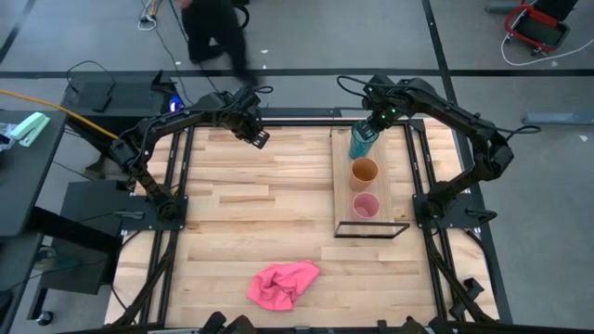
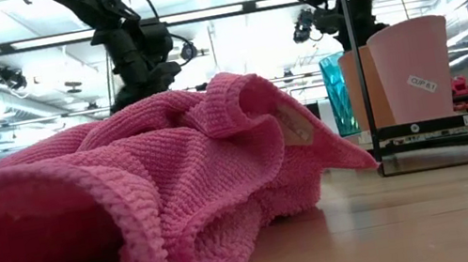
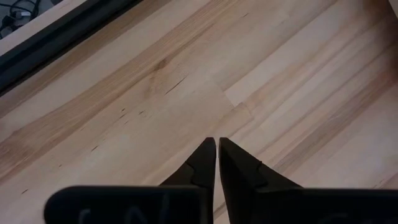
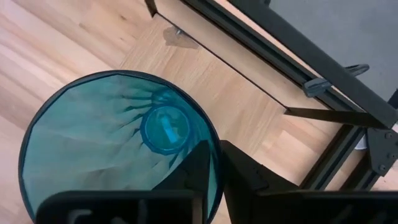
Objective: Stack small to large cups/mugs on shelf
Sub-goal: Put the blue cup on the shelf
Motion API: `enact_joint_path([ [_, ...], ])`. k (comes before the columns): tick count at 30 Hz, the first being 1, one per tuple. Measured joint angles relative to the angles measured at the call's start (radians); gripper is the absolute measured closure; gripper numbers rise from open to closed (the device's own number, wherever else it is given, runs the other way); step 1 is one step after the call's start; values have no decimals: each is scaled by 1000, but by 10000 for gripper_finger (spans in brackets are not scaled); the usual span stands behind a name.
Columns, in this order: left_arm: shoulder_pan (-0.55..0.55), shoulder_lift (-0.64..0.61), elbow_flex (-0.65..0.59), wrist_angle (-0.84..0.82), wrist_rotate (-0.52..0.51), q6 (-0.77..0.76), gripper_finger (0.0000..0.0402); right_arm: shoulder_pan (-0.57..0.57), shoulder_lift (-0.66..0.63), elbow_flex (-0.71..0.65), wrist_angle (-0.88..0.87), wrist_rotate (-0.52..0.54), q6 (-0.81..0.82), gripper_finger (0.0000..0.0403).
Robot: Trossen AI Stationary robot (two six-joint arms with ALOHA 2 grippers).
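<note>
right gripper point(image 4: 214, 163) straddles the teal cup point(image 4: 118, 149) rim on the shelf point(image 1: 345, 186).

Looking straight down from above over the whole plank tabletop point(image 1: 232, 232), both arms and the shelf point(image 1: 345, 190) in frame. Set at tabletop height, pressed close behind the pink cloth point(image 2: 131, 196), facing level toward the shelf point(image 2: 452, 125) and the room beyond. Mounted on the left wrist, aimed close down at bare planks point(image 3: 186, 81), well away from the shelf. Mounted on the right wrist, peering very near into the teal cup point(image 4: 118, 146) on the shelf. Shared by high, low and right wrist views: teal cup point(image 1: 361, 139) point(image 2: 338, 90).
</note>
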Motion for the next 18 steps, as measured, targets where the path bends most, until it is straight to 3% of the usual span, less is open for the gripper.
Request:
enact_joint_path([
  [18,0,0,0,0,0,0,371,-9,1,0,4,-62,0,356],
])
